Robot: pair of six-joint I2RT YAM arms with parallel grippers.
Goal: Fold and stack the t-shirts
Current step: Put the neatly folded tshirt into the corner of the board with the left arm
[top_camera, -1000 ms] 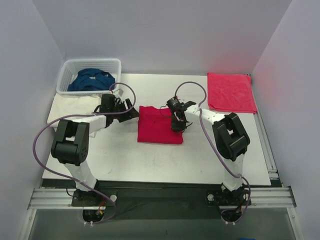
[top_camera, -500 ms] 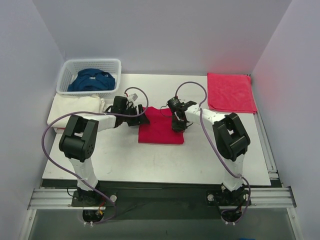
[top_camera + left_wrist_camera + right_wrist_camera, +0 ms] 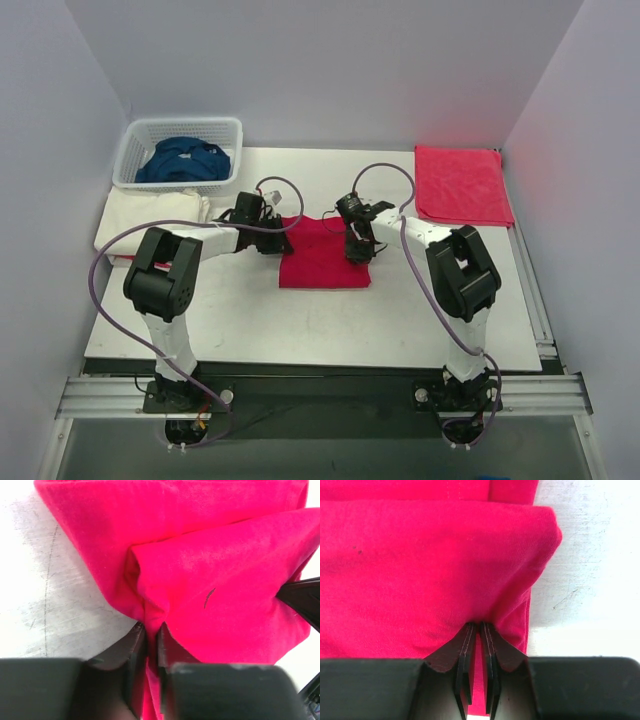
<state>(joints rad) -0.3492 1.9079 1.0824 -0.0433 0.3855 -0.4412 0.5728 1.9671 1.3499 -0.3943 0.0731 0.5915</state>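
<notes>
Two robot arms work a half-folded red shirt (image 3: 325,258) at the middle of the tabletop (image 3: 300,320). The left tool (image 3: 151,632) is clamped on a bunched fold at the shirt's left edge, and the right tool (image 3: 480,629) pinches the layered cloth near its right edge. The fabric looks light, soft and limp, likely to sag and crease between grips, so a hold is best taken at edges or corners, through all layers. A folded shirt (image 3: 460,185) lies at the far right corner, a cream shirt (image 3: 150,215) at the left, and a blue shirt (image 3: 182,160) in the basket (image 3: 130,150).
</notes>
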